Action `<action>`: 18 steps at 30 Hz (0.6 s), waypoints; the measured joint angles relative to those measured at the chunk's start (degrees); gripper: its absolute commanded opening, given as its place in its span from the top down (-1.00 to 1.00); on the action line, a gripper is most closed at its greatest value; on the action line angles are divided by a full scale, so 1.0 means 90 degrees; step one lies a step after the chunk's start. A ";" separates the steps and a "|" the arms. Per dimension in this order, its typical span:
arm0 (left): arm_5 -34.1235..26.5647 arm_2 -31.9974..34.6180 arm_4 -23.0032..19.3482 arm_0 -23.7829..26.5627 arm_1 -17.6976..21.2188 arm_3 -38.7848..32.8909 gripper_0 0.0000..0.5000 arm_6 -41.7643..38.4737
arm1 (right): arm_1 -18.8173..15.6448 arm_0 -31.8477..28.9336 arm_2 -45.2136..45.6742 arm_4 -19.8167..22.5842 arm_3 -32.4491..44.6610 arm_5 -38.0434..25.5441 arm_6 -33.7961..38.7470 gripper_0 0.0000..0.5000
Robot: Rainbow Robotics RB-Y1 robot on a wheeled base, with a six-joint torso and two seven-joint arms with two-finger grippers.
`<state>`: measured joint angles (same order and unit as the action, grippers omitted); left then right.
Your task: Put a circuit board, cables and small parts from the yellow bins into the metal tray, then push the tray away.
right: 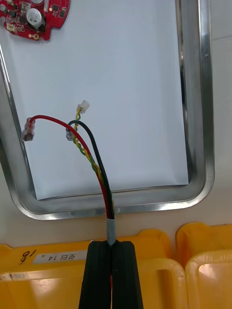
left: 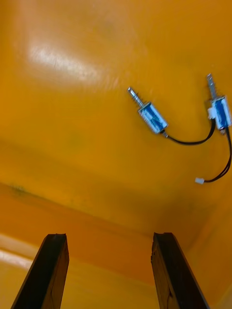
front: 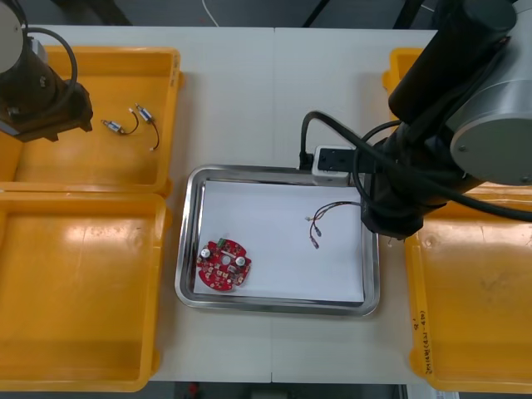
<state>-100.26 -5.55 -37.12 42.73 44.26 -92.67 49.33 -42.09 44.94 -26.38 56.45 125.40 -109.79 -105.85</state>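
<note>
Delivery time: clamping cable [right: 100, 176] in right gripper [right: 112, 244] fingers, loose ends ahead over metal tray [right: 198, 96] for clean drop. Holding left gripper [left: 110, 236] fingers spread, small metal parts [left: 153, 117] just beyond, probably next.

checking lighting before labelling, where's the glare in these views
Left wrist view: glare patch on the yellow bin floor, beyond the open left gripper, clear of the small metal parts. Right wrist view: metal tray rim gleams ahead of the right gripper, shut on cables.

A white label [right: 48, 258] on a yellow bin [right: 29, 287] shows "14"; the rest is unreadable.
</note>
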 measured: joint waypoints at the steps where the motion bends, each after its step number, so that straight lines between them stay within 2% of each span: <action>1: 0.0089 0.0000 0.0037 0.0061 -0.0028 0.0128 -1.00 0.0076 | 0.0067 0.0000 -0.0070 -0.0091 -0.0020 0.0000 -0.0084 1.00; 6: 0.0415 0.0000 0.0216 0.0401 -0.0242 0.0784 -1.00 0.0172 | 0.0463 0.0000 -0.0440 -0.0505 -0.0234 0.0000 -0.0106 1.00; 11: 0.0708 0.0000 0.0370 0.0609 -0.0408 0.1215 -1.00 0.0172 | 0.0659 -0.0002 -0.0893 -0.1011 -0.0268 -0.0001 -0.0106 1.00; 18: 0.1290 0.0000 0.0622 0.0788 -0.0589 0.1931 -1.00 0.0172 | 0.0897 -0.0055 -0.1108 -0.1112 -0.0510 -0.0001 -0.0113 1.00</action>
<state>-88.65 -5.55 -31.53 49.82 38.96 -75.29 50.88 -34.02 44.44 -36.35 46.44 120.81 -109.80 -106.87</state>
